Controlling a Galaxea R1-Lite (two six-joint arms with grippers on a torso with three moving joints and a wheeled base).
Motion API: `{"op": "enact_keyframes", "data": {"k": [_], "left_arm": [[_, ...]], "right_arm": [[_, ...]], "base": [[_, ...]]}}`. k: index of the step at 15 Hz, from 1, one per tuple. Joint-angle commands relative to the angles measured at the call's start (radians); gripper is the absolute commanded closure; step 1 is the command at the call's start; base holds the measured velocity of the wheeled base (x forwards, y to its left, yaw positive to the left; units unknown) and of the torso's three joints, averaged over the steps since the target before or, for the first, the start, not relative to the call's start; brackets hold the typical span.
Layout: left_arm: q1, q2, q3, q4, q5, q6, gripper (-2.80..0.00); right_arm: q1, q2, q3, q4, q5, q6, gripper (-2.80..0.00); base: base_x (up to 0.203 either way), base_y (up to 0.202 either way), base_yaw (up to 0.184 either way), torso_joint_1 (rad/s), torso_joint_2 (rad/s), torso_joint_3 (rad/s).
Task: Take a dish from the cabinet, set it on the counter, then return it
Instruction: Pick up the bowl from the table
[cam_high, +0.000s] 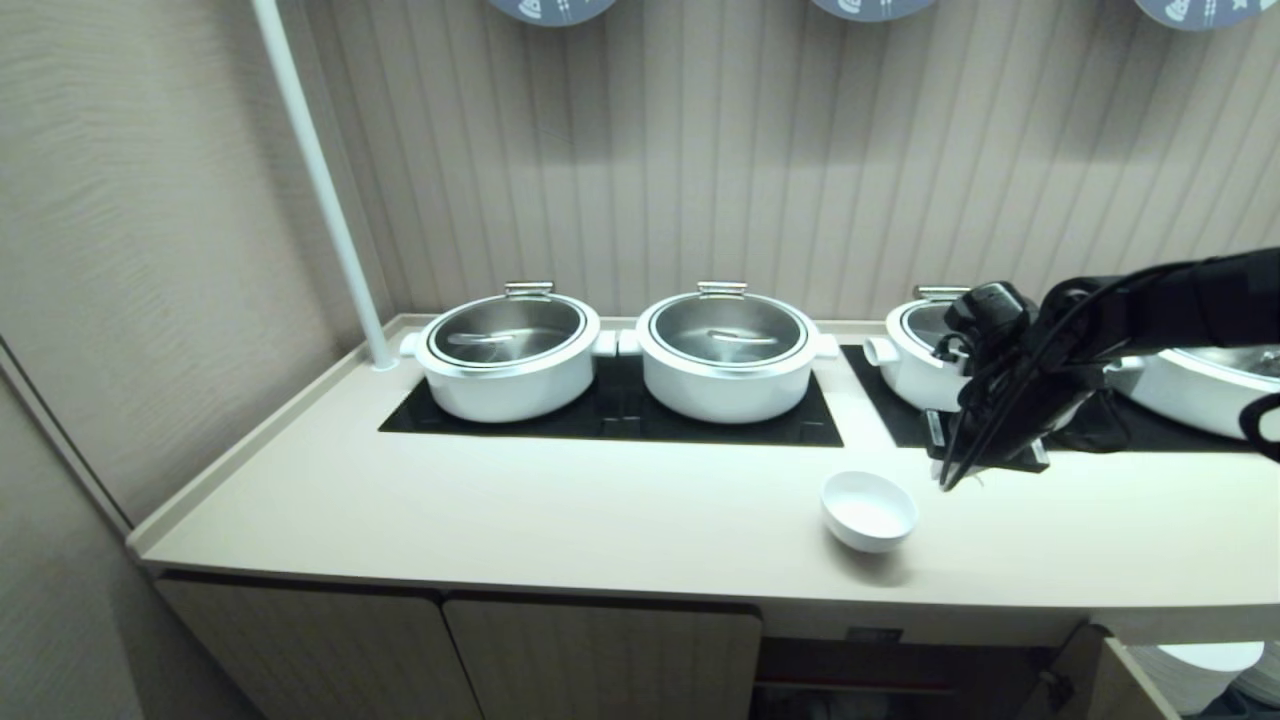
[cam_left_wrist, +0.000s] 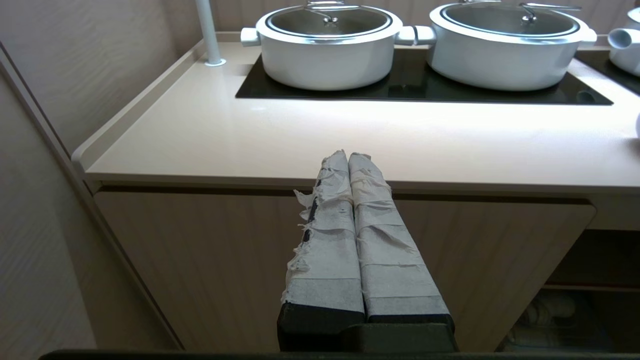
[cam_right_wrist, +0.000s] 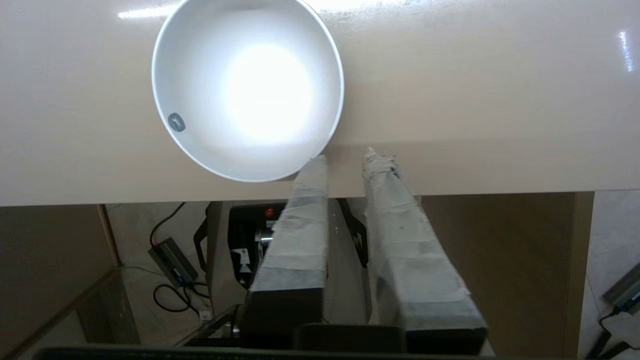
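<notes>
We see the right gripper with its jaws parted by a narrow gap and nothing between them. Its tape-wrapped fingers are long and tapered, and one tip sits right at the rim of the dish; we cannot tell whether it touches. From the head camera the right gripper hangs at about 2 o'clock from the dish, just beside it.

The dish is a small, round, glossy white bowl, standing upright on the counter near the front edge. The counter is smooth, cream-beige, with a low raised lip and inset black glass panels. On the panels stand white pots with steel-and-glass lids.

The left gripper has its jaws pressed together, holding nothing; its fingers wear frayed pale tape. It sits low before the fluted beige cabinet, at 6 o'clock from the counter edge. In the head view the cabinet stands open at 6 o'clock from the dish.
</notes>
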Motion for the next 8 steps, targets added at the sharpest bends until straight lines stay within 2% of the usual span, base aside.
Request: {"op": "enact_keyframes", "data": {"k": [1,8], "left_arm": [[0.0,0.0,0.0,0.0,0.0,-0.001,0.0],[0.0,0.0,0.0,0.0,0.0,-0.001,0.0]], "right_arm": [[-0.003,0.014,-0.002,0.003,0.0,0.001,-2.8],[-0.003,0.028,-0.005,-0.005,-0.002,-0.002,-2.8]], "base": [[0.0,0.0,0.0,0.0,0.0,0.0],[0.0,0.0,0.0,0.0,0.0,0.0]]}}
